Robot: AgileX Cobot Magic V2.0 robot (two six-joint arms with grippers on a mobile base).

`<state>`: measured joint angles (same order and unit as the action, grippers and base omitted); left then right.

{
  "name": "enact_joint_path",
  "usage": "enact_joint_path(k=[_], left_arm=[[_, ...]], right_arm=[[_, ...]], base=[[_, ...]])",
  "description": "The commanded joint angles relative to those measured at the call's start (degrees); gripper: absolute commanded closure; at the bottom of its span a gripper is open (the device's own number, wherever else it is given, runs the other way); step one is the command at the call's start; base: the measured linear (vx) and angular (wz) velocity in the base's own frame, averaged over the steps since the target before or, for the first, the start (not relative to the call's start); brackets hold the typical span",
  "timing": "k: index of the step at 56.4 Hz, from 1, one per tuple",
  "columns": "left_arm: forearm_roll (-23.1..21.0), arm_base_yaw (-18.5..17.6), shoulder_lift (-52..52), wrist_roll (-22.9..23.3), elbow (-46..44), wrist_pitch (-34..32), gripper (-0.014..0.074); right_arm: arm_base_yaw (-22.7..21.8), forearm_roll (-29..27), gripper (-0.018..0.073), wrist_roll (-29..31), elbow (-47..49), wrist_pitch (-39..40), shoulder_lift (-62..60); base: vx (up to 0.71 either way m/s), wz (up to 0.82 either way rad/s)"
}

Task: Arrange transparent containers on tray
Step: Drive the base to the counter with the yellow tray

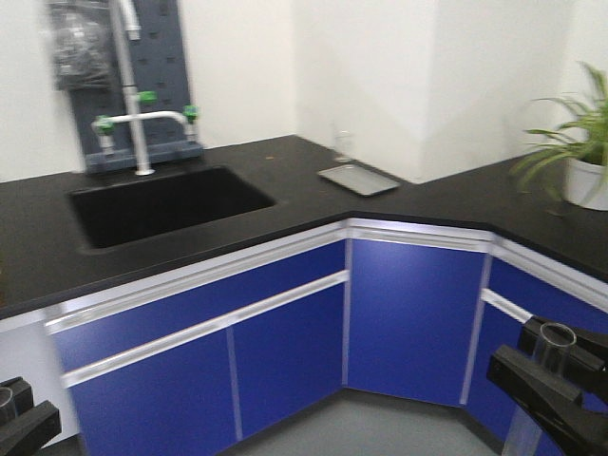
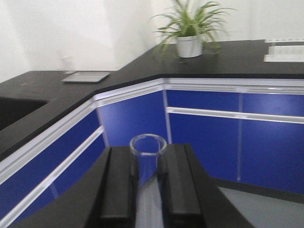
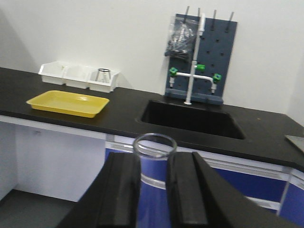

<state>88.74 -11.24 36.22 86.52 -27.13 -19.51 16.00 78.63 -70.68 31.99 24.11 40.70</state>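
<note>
Front view: right jaws, low at the right edge, are clamping the upright right test tube (image 1: 556, 344). Left jaws are showing only in the bottom left corner, grip unreadable here. Steel tray (image 1: 358, 178) is lying on the desk (image 1: 285, 163), well beyond both jaws.
Left wrist view: left jaws are gripping the left test tube (image 2: 148, 156), its rim level with their tips.
Right wrist view: right jaws are pinching the right test tube, with the sink (image 3: 192, 118) sitting beyond them.

This is a laboratory: a black counter (image 1: 285, 171) runs over blue cabinets (image 1: 408, 313), with a sink (image 1: 171, 204), a white faucet (image 3: 194, 71) with green taps, and a grey pegboard drying rack (image 3: 216, 52) behind it.
</note>
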Motion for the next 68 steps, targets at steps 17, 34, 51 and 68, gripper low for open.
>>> enact_joint_path(k=[17, 34, 51, 68], left_arm=[[-1.83, -0.22, -0.13, 0.44, -1.63, 0.31, 0.0597], [-1.83, -0.22, -0.13, 0.44, -1.63, 0.25, 0.0597], [-1.83, -0.22, -0.13, 0.44, -1.63, 0.25, 0.0597], [-1.83, -0.22, -0.13, 0.44, -1.63, 0.25, 0.0597]], right_arm=[[0.0, -1.44, 0.0571, 0.16, 1.71, 0.95, -0.25], [0.0, -1.44, 0.0571, 0.2, 1.71, 0.88, -0.25], [0.0, -1.44, 0.0571, 0.2, 1.71, 0.88, -0.25], [0.0, -1.44, 0.0571, 0.15, 1.71, 0.88, -0.25]], base=[[-0.08, 0.66], [0.06, 0.72], [0.19, 0.59], [0.3, 0.38]])
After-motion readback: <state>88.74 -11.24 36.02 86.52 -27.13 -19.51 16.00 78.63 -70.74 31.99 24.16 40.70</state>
